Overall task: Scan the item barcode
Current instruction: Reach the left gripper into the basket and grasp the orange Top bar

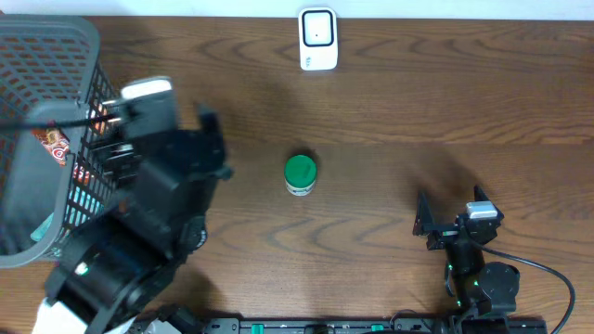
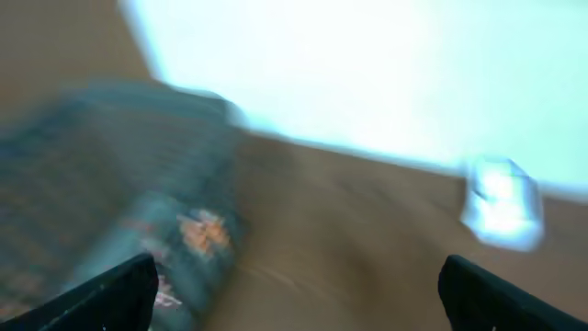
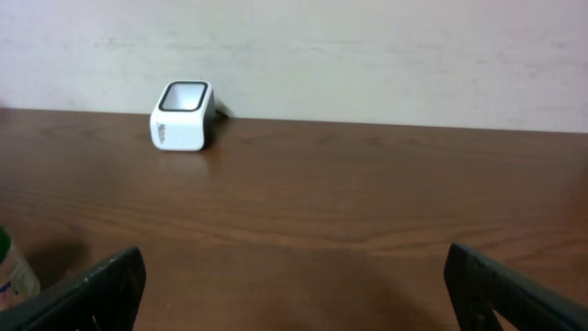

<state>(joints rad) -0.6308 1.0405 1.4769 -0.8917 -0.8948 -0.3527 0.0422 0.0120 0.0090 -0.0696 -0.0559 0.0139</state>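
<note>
One green-lidded jar, one white scanner, one mesh basket

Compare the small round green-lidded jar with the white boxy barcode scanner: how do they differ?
The small round green-lidded jar is cylindrical with a green top; the white boxy barcode scanner is a rounded block with a dark-framed window. The jar stands mid-table; the scanner sits at the far edge. Both rest on the brown wooden table, held by nothing.
</note>
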